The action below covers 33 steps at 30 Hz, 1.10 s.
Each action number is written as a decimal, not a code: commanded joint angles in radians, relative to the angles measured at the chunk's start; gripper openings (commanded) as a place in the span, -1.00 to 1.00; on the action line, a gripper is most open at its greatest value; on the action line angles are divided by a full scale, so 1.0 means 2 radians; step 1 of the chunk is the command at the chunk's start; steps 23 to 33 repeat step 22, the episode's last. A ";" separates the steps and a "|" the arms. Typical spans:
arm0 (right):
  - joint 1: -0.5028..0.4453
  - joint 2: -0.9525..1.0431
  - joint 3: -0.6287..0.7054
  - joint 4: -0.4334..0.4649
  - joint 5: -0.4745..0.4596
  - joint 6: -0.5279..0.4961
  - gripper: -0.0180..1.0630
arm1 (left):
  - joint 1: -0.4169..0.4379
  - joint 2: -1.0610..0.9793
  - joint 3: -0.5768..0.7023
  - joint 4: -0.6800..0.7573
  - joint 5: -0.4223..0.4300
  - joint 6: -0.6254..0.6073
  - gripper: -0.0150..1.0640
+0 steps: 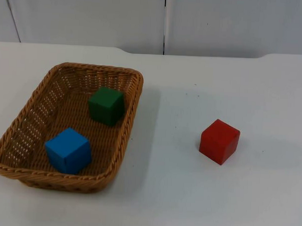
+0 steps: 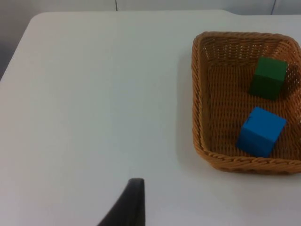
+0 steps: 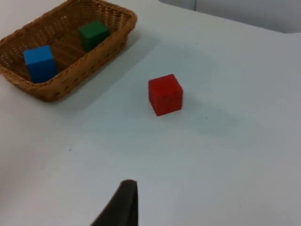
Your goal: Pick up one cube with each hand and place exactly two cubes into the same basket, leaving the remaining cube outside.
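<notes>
A woven brown basket (image 1: 19,137) stands on the left of the table. Inside it sit a green cube (image 1: 106,105) toward the far end and a blue cube (image 1: 68,150) toward the near end. A red cube (image 1: 219,141) rests on the bare table to the right of the basket. My left gripper (image 2: 128,205) hangs over bare table, well clear of the basket (image 2: 200,117), the blue cube (image 2: 261,131) and the green cube (image 2: 268,77). My right gripper (image 3: 121,205) hangs back from the red cube (image 3: 165,94), with the basket (image 3: 70,77) beyond it. Neither gripper holds anything.
The white table top (image 1: 187,194) ends at a grey partition wall (image 1: 95,18) behind. Open table surface lies between the basket and the red cube and all around the cube.
</notes>
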 commanded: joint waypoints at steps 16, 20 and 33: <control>-0.166 -0.002 0.004 0.004 0.000 -0.005 0.98 | 0.002 -0.002 0.002 0.001 0.000 0.001 0.92; -0.189 -0.002 0.004 0.004 0.000 -0.005 0.98 | 0.002 -0.002 0.002 0.001 0.000 0.001 0.92; -0.196 -0.002 0.004 0.004 0.000 -0.005 0.98 | 0.002 -0.002 0.002 0.001 0.000 0.001 0.92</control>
